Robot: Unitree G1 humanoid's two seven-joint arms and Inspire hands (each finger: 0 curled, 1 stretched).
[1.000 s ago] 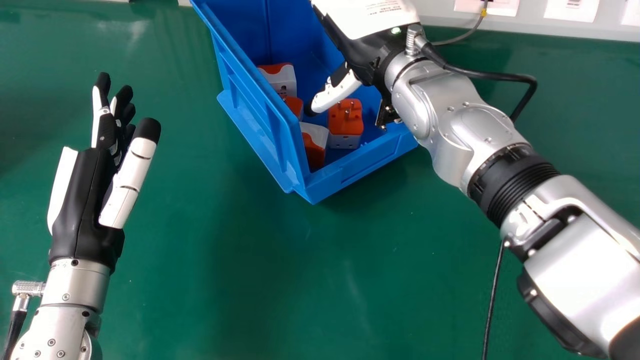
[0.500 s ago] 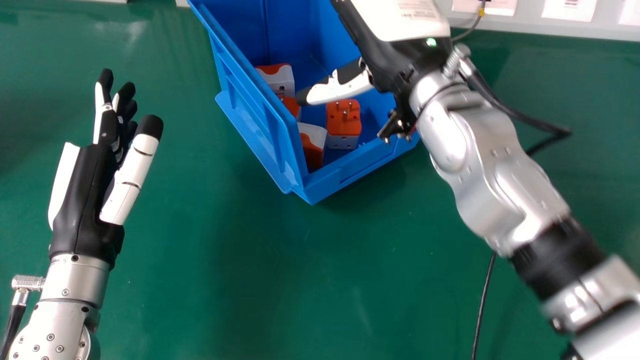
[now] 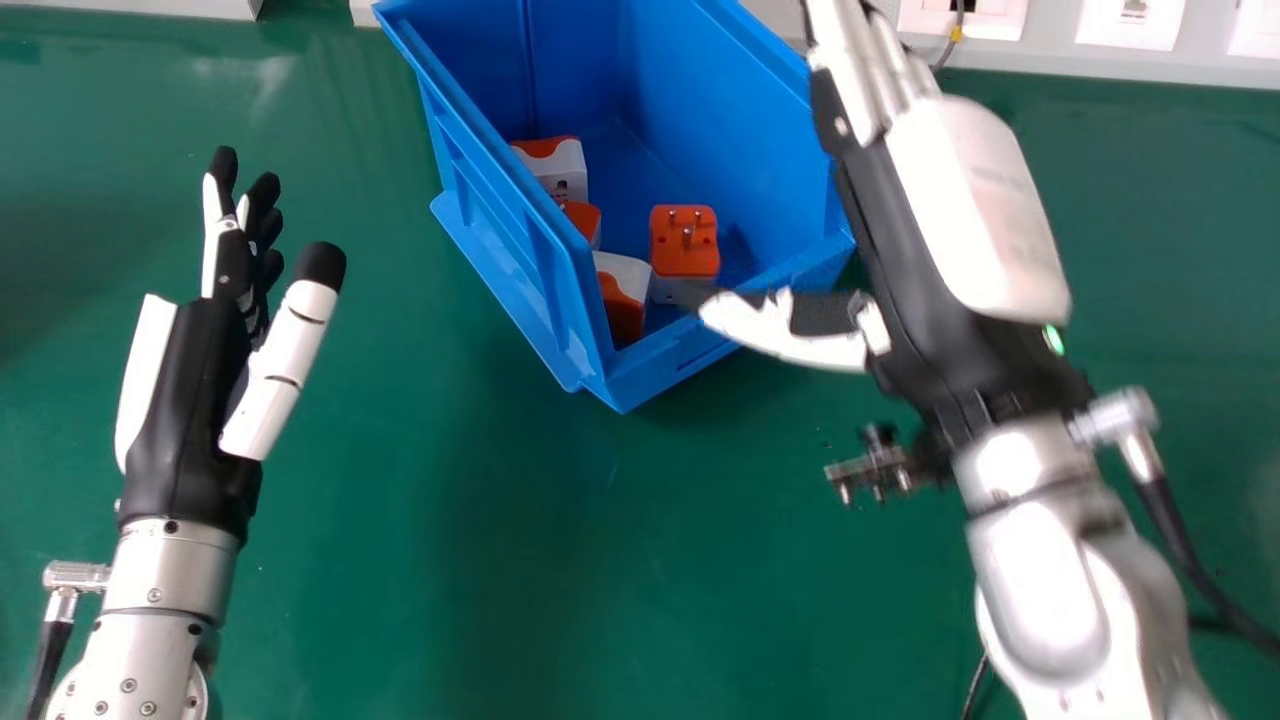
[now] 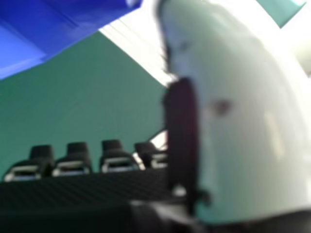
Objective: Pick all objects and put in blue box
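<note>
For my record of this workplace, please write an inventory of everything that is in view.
Storage box: one, blue, on the table.
Plug adapters: four, orange and white, inside the box.
Table: one, green, under the box.
Wall plates: three, white, far right edge.
Thin cable: one, grey, by the plates.
Table cable: one, black, near right forearm.
Wrist cables: two, black, at the wrists.
Forearms: two, silver, left and right.
Left hand: one, black and white, left side.
Right hand: one, black and white, right of box.

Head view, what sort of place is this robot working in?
Probably a robotics lab or test bench: a green work surface, outlet plates behind it, and a blue box holding plug adapters.
</note>
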